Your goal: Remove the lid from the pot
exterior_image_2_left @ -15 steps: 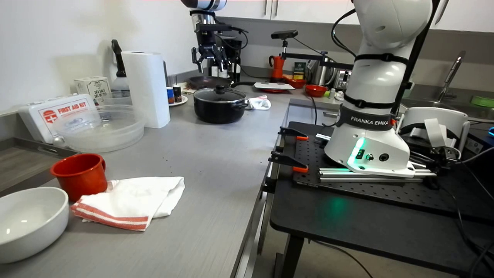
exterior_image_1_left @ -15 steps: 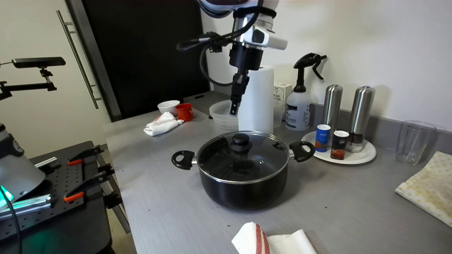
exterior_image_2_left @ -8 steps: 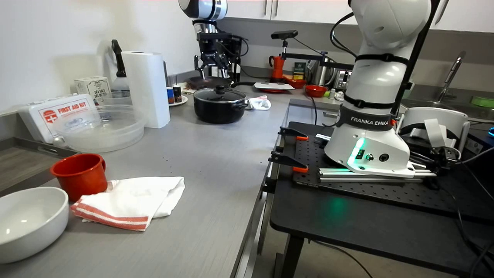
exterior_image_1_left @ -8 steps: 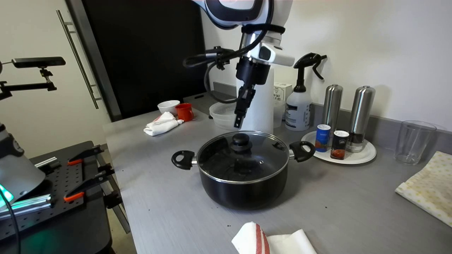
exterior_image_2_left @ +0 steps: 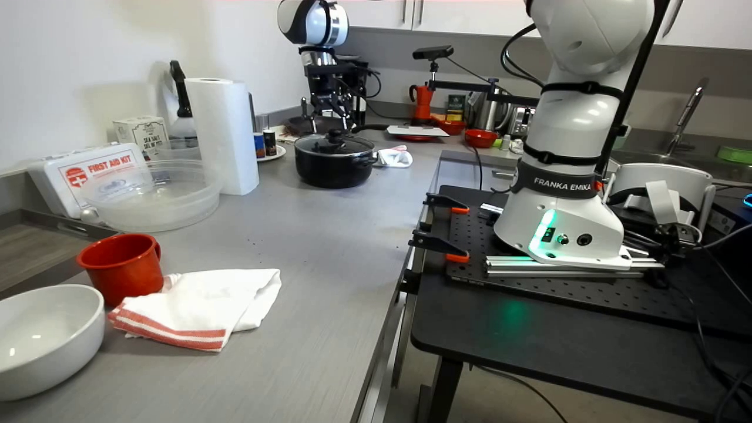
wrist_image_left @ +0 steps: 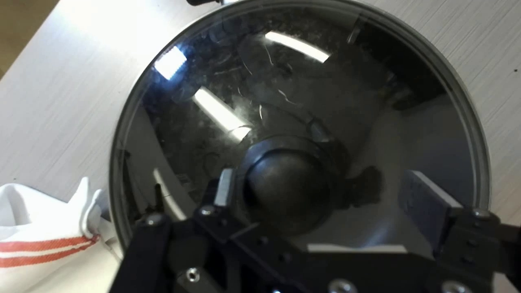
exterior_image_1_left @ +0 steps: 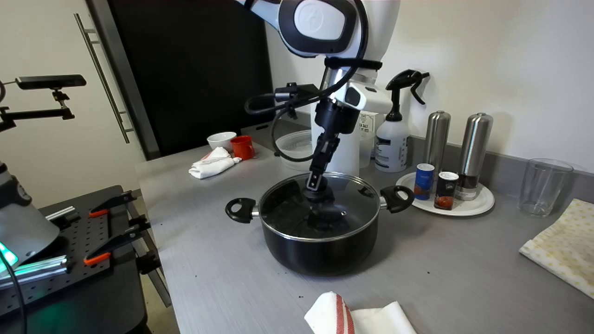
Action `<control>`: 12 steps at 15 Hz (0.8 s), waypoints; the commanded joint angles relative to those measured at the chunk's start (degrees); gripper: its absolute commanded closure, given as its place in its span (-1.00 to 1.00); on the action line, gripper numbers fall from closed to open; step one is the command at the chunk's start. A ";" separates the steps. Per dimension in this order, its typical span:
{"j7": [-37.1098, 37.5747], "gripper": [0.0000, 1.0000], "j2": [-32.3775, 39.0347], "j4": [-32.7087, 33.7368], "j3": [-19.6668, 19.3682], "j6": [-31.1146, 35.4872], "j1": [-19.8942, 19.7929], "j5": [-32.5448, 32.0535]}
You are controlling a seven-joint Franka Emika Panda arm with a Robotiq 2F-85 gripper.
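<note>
In an exterior view, the gripper [exterior_image_1_left: 314, 183] has just descended: half a second ago it hung above the lid [exterior_image_1_left: 320, 215], and now it is down at the centre of the glass. The lid still covers the pot [exterior_image_1_left: 320, 257], which has not moved on the counter [exterior_image_1_left: 209, 260]. For the task this means, in my judgement, that the approach is nearly done and the grasp should come next. The gripper is seen edge-on here, so its opening stays hidden.

In the wrist view it becomes clear: the fingers [wrist_image_left: 427, 211] are wide apart, with the black knob [wrist_image_left: 287, 187] of the lid between them. The knob is much nearer to one finger than to the opposite one (if they touch there, I cannot tell), so the closing may push the lid a little sideways.

In an exterior view, the two fingers also appear separated, over the pot, but the dark frying pan [exterior_image_2_left: 329, 126] behind them makes the tips difficult to follow. Only here is the first aid kit [exterior_image_2_left: 76, 176] visible.
</note>
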 commanded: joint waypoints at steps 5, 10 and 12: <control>1.22 -0.36 2.92 3.84 -0.24 -1.60 -1.11 2.51; 1.50 0.35 2.95 5.14 -0.42 -2.58 -1.34 2.69; 1.51 0.40 3.01 5.49 -0.39 -2.51 -1.40 2.94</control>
